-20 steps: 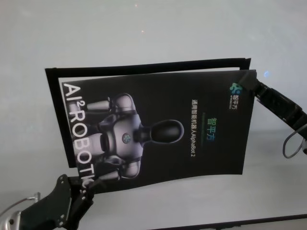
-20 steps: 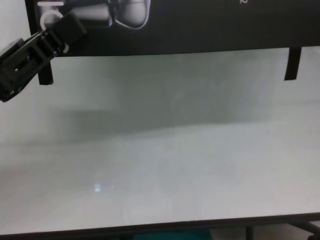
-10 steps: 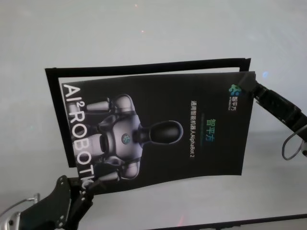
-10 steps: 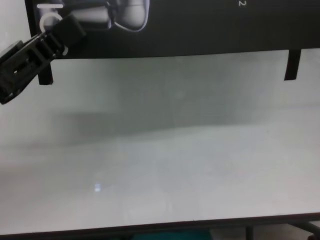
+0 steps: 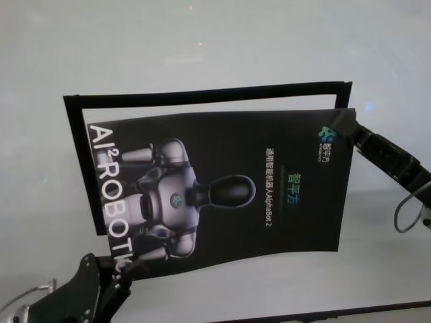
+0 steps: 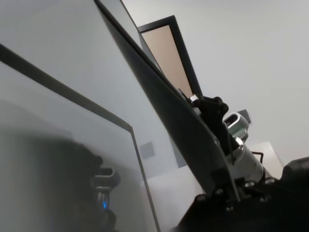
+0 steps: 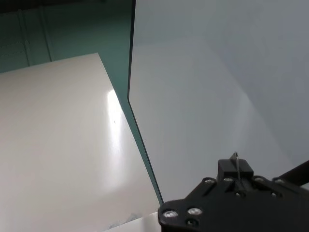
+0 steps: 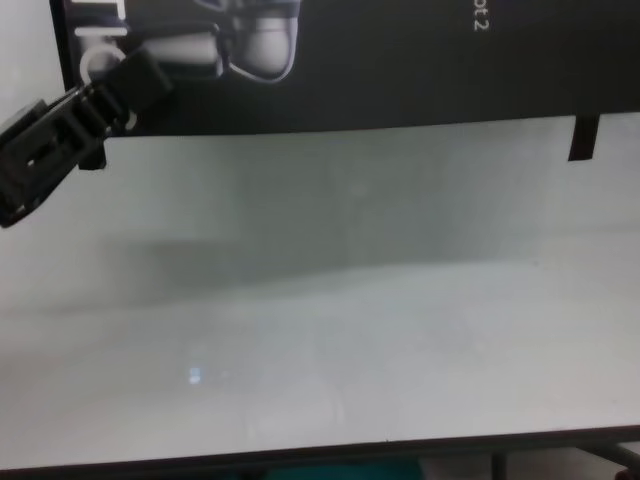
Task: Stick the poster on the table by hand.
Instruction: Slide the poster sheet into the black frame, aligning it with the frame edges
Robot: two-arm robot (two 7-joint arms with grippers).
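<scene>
Poster [image 5: 222, 188] hangs between my two grippers above the table [image 5: 202, 40], not yet stuck down. On the left, my left gripper [image 5: 124, 268] is clamped on its near corner; on the right, my right gripper [image 5: 351, 130] seems to pinch the far corner, though its fingers are hidden. Lowering it flat and pressing the tape strip [image 8: 584, 137] remain, I judge.

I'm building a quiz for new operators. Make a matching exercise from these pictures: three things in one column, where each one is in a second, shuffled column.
1. left end effector
2. right end effector
3. poster

A. held above the table
B. at the poster's far right corner
C. at the poster's near left corner

Pairs: 1-C, 2-B, 3-A
</scene>
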